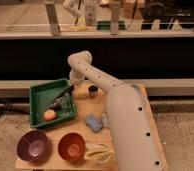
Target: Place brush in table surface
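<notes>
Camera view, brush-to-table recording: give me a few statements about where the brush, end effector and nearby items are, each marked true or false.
1. The brush lies flat on the bare table surface. False: its head is over the green tray.
2. The end effector is at the tray's far right corner, shut on the brush handle's upper end. True.
3. A round orange object lies in the tray, nearer the camera than the brush. True.
4. The small dark cup sits inside the tray. False: it stands on the table, right of the tray.
5. The purple bowl is stacked in the orange bowl. False: they sit side by side.
</notes>
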### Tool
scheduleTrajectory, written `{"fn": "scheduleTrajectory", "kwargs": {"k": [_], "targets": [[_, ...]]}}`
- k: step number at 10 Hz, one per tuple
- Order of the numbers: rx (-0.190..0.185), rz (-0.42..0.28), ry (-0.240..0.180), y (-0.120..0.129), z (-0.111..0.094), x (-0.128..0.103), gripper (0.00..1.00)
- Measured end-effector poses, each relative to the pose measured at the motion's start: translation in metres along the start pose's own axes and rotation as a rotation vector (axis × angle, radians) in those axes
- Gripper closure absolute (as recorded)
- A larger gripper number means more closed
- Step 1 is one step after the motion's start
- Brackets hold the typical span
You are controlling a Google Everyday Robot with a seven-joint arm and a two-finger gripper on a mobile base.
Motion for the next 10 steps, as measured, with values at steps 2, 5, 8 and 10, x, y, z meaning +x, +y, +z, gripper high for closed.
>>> {"fn": "scheduleTrajectory", "kwargs": {"k": [2,5,8,10], "targets": [[0.004,0.001,0.000,0.005,0.023,0.002,1.00],[0.001,0.000,-0.001,0.007,0.026,0.001,1.00],[-0.003,-0.005,-0.003,-0.004,-0.008,-0.005,1.00],[0.001,0.000,-0.003,-0.013,-0.046,-0.007,1.00]]}}
